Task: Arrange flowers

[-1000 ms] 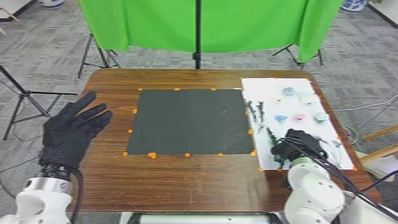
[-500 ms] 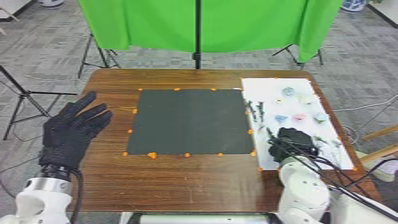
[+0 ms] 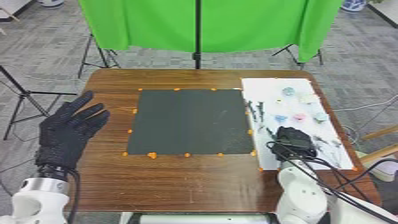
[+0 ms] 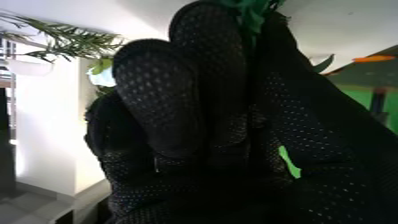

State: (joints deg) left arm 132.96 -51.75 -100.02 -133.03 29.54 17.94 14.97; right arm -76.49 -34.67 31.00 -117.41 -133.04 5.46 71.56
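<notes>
"What takes up the most space?"

"The brown table (image 3: 191, 192). The right arm and its loose cables cover part of it by the near right corner. The dark mat (image 3: 188, 122) lies on its middle, between the hands, and the white sheet (image 3: 266, 89) runs along the right edge."

"And the hands?"

"The left hand (image 3: 65, 140) is at the table's left edge, fingers straight and spread, holding nothing. The right hand (image 3: 293, 140) is over the near part of the sheet, just beside the mat's right side, and hides what lies beneath it."

"How far open is that one?"

"Barely. In the wrist view its fingers (image 4: 160, 100) are bent in close to the thumb, with a green sprig (image 4: 253, 17) pinched between their tips. The glove covers most of it, and I can't make out the stem's lower end."

"Where are the flowers?"

"On the sheet, toward the table's right edge: a pink flower (image 3: 299, 117) between two blue ones, with more pale blooms nearer the far right corner. They're too blurred to tell their kinds. Dark leafy stems (image 3: 259, 111) lie along the sheet's side next to the mat. In the wrist view, a white flower (image 4: 102, 77) is partly cut off behind the glove."

"Smallest?"

"Orange bits (image 3: 152, 155) around the mat's border."
</notes>
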